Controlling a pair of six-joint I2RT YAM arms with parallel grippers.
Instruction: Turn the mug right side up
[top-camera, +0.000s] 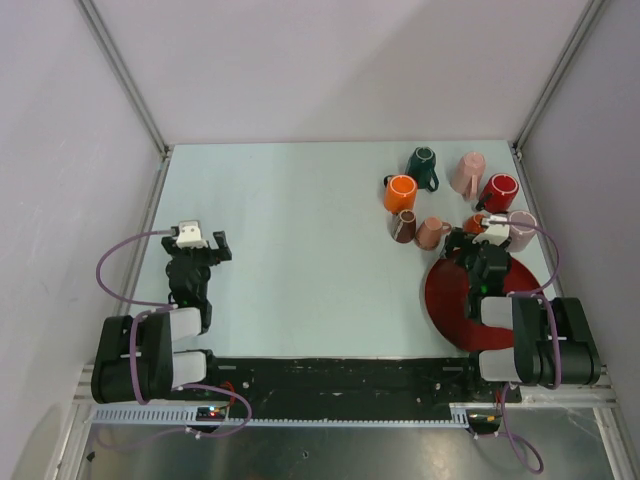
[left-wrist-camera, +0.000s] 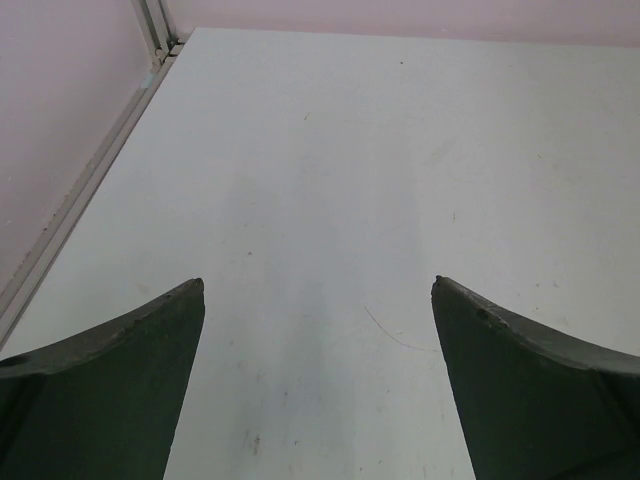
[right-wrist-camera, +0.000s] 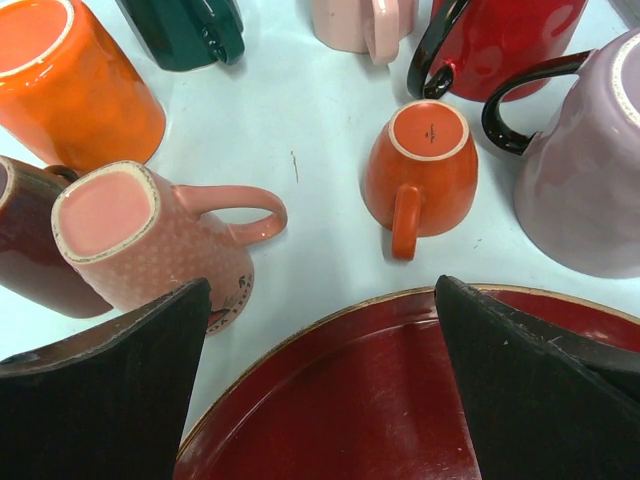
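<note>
The right gripper (right-wrist-camera: 320, 290) is hanging over the far rim of a red plate (right-wrist-camera: 330, 400) with its jaws spread wide and nothing between them. It is facing a cluster of mugs at the right rear of the table (top-camera: 300, 250). Straight ahead of it, just beyond the plate's rim, a small orange mug (right-wrist-camera: 420, 180) is standing upside down, its base showing on top and its handle pointing back toward the plate. To its left a pink mug (right-wrist-camera: 150, 240) is also sitting base up, its handle reaching toward the small orange one without touching it. A big orange mug (right-wrist-camera: 70, 75) behind that is inverted too. A lavender mug (right-wrist-camera: 590, 170) is standing just to the right, and a red mug (right-wrist-camera: 500, 40) with a black handle is sitting behind. The left gripper (left-wrist-camera: 318, 285) is hovering over bare tabletop on the far left, well apart from the mugs, jaws likewise spread wide and holding nothing.
</note>
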